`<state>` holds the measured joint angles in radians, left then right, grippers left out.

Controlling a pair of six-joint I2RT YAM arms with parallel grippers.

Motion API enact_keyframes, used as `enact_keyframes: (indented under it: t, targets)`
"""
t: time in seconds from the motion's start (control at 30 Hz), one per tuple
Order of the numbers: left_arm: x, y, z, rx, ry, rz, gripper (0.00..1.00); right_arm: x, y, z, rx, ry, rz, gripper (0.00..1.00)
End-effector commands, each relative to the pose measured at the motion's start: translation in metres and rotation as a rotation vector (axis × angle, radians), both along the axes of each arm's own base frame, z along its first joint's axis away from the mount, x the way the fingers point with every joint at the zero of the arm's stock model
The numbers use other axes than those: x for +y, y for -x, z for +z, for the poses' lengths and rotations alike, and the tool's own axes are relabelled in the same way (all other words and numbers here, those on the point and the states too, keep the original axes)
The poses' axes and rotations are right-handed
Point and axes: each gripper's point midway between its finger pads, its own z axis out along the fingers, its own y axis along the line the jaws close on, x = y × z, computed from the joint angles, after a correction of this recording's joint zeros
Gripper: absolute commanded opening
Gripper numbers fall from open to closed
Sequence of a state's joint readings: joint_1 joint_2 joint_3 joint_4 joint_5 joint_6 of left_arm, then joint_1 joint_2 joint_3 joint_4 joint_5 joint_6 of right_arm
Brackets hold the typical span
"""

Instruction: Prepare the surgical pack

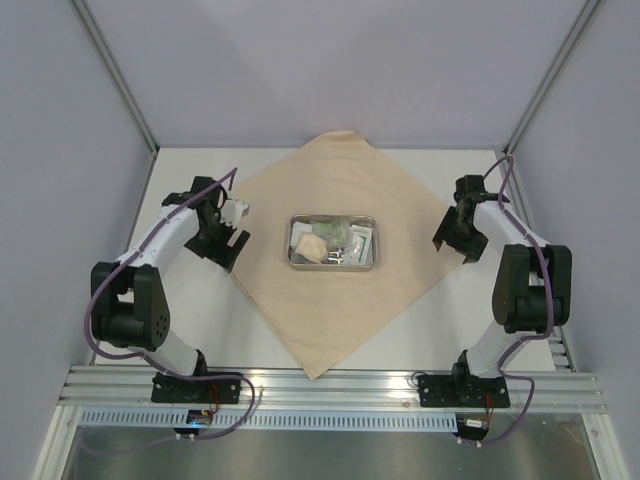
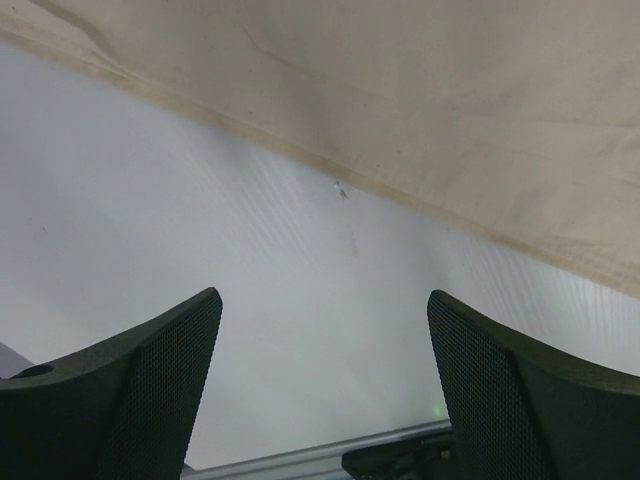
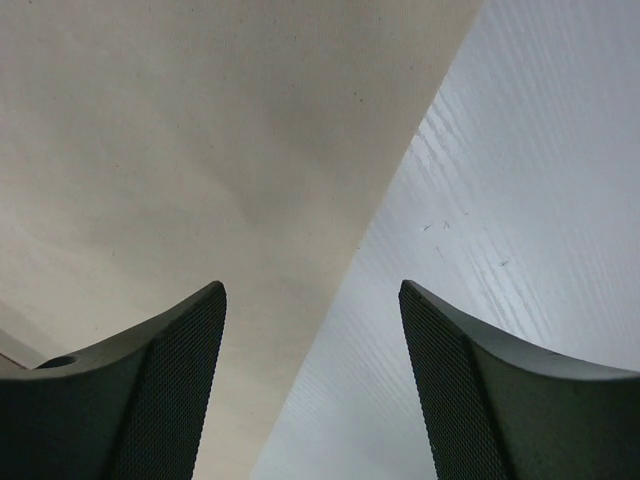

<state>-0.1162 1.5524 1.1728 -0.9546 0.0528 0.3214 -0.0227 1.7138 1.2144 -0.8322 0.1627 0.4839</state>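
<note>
wrapping stage, by my read: the matte tan cloth (image 1: 330,310) lies as a flat diamond on the white tabletop (image 1: 200,330), with the shiny steel tray (image 1: 333,267) of packets (image 1: 360,238) at its centre. my left fingers (image 2: 140,390) and right fingers (image 3: 150,390) hang open and empty by opposite corners. next: pinch the thin hem.

Both arms rise from the table's (image 1: 250,340) near edge, elbows bent, reaching forward. The left hand (image 1: 224,238) hangs toward the left edge and the right hand (image 1: 460,238) toward the right edge, each angled downward with fingers spread wide and empty.
</note>
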Motion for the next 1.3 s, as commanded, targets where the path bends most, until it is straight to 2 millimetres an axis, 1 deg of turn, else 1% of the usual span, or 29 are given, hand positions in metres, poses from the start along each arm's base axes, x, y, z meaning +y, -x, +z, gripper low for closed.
enact_keyframes:
  t: [0.0,0.07,0.1,0.13,0.2,0.23,0.3,0.43,0.5,0.53,0.57,0.6,0.63,0.67,0.7,0.73,0.77,0.8,0.83,0.87,0.9,0.93,0.97,1.0,1.1,1.13,1.2,1.23,1.27]
  targets:
    - [0.002,-0.034,0.010,-0.111,-0.015,0.070,0.92,0.011,-0.010,0.000,-0.084,-0.063,-0.023,0.73]
    - [-0.005,-0.041,-0.001,-0.108,-0.015,0.056,0.93,0.017,-0.008,-0.011,-0.066,-0.092,-0.025,0.72]
    - [-0.007,-0.044,-0.004,-0.106,-0.013,0.052,0.93,0.019,-0.004,-0.020,-0.044,-0.104,-0.032,0.71]
    - [-0.006,-0.045,-0.015,-0.076,-0.036,0.053,0.93,0.019,-0.005,-0.024,-0.044,-0.110,-0.034,0.71]
    - [-0.009,-0.048,-0.022,-0.050,-0.055,0.051,0.99,0.022,-0.002,-0.033,-0.027,-0.121,-0.036,0.68]
    - [-0.011,-0.046,-0.033,-0.013,-0.063,0.046,1.00,0.023,-0.001,-0.037,-0.026,-0.125,-0.037,0.68]
    - [-0.013,-0.046,-0.040,0.011,-0.069,0.047,1.00,0.026,0.000,-0.041,-0.021,-0.137,-0.032,0.66]
    - [-0.015,-0.042,-0.063,0.069,-0.090,0.032,1.00,0.031,0.004,-0.052,0.006,-0.142,-0.016,0.64]
    - [-0.013,-0.041,-0.070,0.092,-0.106,0.031,0.97,0.034,0.004,-0.054,0.007,-0.157,-0.011,0.61]
    - [-0.014,-0.039,-0.076,0.111,-0.107,0.027,0.96,0.034,0.002,-0.055,0.003,-0.160,-0.012,0.60]
    - [-0.015,-0.039,-0.079,0.119,-0.100,0.025,0.93,0.035,0.004,-0.057,0.008,-0.161,-0.017,0.58]
    - [-0.016,-0.038,-0.081,0.127,-0.097,0.019,0.91,0.040,0.002,-0.056,0.004,-0.192,-0.008,0.54]
    - [-0.018,-0.037,-0.086,0.142,-0.091,0.016,0.85,0.052,0.003,-0.057,0.007,-0.198,0.026,0.51]
    - [-0.019,-0.037,-0.087,0.148,-0.086,0.008,0.81,0.054,0.003,-0.059,0.009,-0.209,0.027,0.49]
    - [-0.020,-0.035,-0.089,0.160,-0.079,0.004,0.76,0.055,0.002,-0.059,0.006,-0.213,0.029,0.43]
    - [-0.021,-0.035,-0.091,0.167,-0.074,-0.002,0.66,0.056,0.001,-0.059,0.005,-0.218,0.030,0.40]
    - [-0.021,-0.036,-0.090,0.164,-0.074,-0.010,0.62,0.057,0.000,-0.058,0.001,-0.222,0.034,0.33]
    - [-0.021,-0.037,-0.091,0.158,-0.074,-0.013,0.58,0.057,-0.001,-0.058,-0.002,-0.225,0.035,0.30]
    - [-0.021,-0.038,-0.090,0.152,-0.073,-0.016,0.50,0.057,-0.002,-0.058,-0.007,-0.226,0.036,0.27]
    - [-0.021,-0.039,-0.090,0.151,-0.074,-0.020,0.45,0.058,-0.003,-0.056,-0.013,-0.228,0.038,0.21]
    - [-0.024,-0.037,-0.090,0.164,-0.055,-0.025,0.39,0.058,-0.006,-0.054,-0.019,-0.229,0.041,0.20]
    - [-0.028,-0.036,-0.090,0.168,-0.034,-0.030,0.20,0.059,-0.007,-0.053,-0.020,-0.229,0.046,0.18]
    - [-0.029,-0.034,-0.091,0.175,-0.026,-0.031,0.09,0.058,-0.007,-0.052,-0.020,-0.229,0.045,0.17]
    - [-0.029,-0.034,-0.090,0.172,-0.026,-0.034,0.00,0.058,-0.010,-0.048,-0.027,-0.226,0.051,0.16]
    - [-0.026,-0.027,-0.091,0.178,-0.033,-0.057,0.00,0.056,-0.011,-0.043,-0.031,-0.217,0.065,0.13]
    - [-0.023,-0.019,-0.095,0.195,-0.048,-0.063,0.00,0.056,-0.013,-0.040,-0.036,-0.215,0.071,0.12]
    - [-0.017,-0.009,-0.095,0.207,-0.067,-0.082,0.00,0.055,-0.011,-0.037,-0.030,-0.209,0.081,0.11]
    - [-0.013,0.005,-0.100,0.238,-0.082,-0.089,0.00,0.054,-0.011,-0.034,-0.036,-0.201,0.092,0.11]
    - [-0.010,0.011,-0.101,0.245,-0.088,-0.108,0.00,0.052,-0.010,-0.032,-0.037,-0.193,0.093,0.10]
